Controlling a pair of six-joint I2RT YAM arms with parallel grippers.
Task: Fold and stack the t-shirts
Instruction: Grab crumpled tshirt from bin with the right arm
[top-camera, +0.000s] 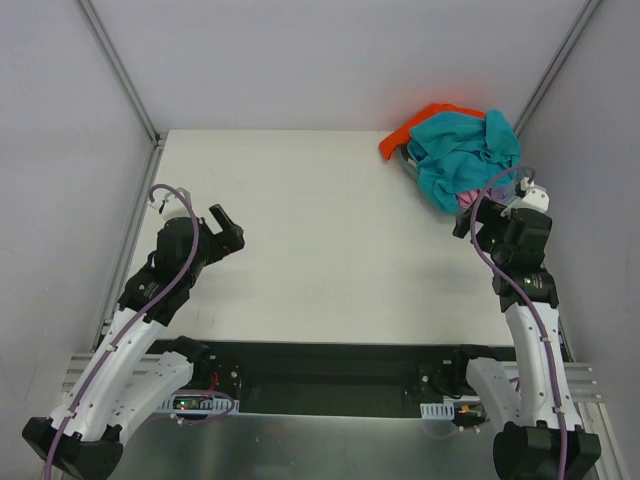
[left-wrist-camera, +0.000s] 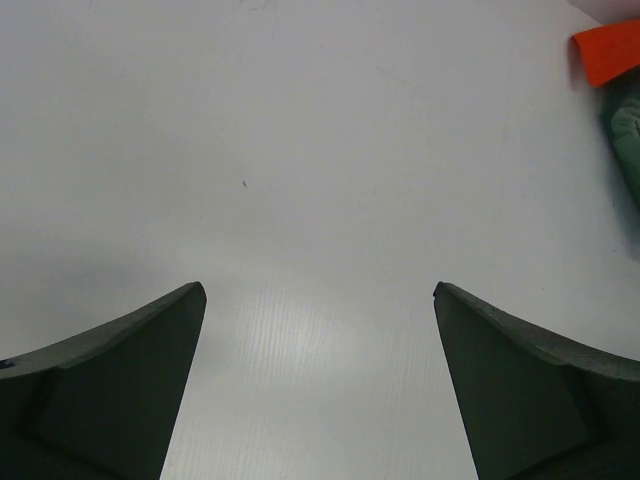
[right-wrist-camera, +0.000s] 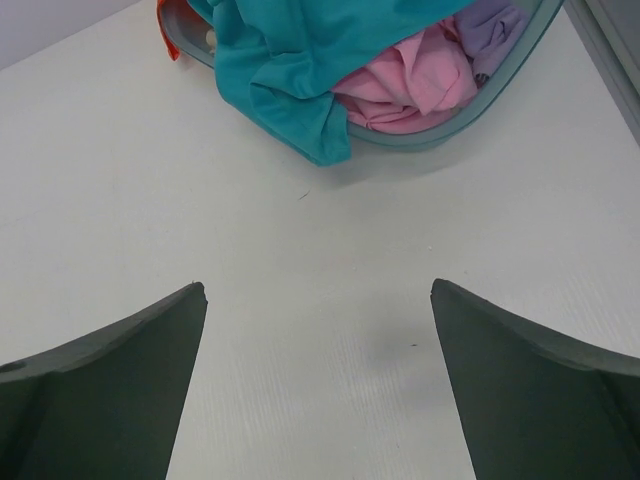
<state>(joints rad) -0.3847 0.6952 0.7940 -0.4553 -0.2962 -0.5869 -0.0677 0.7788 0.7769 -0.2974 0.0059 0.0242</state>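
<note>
grey-white wall panels (top-camera: 330, 60), smooth and plain, close the cell on three sides, with slim metal struts (top-camera: 120, 70) running down to the far corners. below them we see the table (top-camera: 330, 250), a matte white sheet with fine ribbing that shows up close under the wrist cameras.

we find the left arm (top-camera: 130, 320), white shells with black joints and a purple cable looped along it, reaching up from its base and angled inward over the left part of the table. the right arm (top-camera: 530, 300) stands steeper along the right edge, its wrist turned toward the far right corner.

in that corner sits the round grey-blue basin (right-wrist-camera: 440, 133), hard and smooth-rimmed, heaped with soft crumpled cloth. the teal t-shirt (top-camera: 465, 155) lies on top and spills over the near rim onto the table. the orange t-shirt (top-camera: 425, 118) hangs out at the basin's far left side. under the teal we make out the pink t-shirt (right-wrist-camera: 405, 85), bunched in folds, and beside it the lavender t-shirt (right-wrist-camera: 490, 25), which seems to be pressed against the basin wall.

the left claw (left-wrist-camera: 320, 290) hangs over bare table, its dark wedge-shaped fingers spread wide with nothing between them. the right claw (right-wrist-camera: 318, 290) is likewise released, hovering near the basin and apart from the cloth.
</note>
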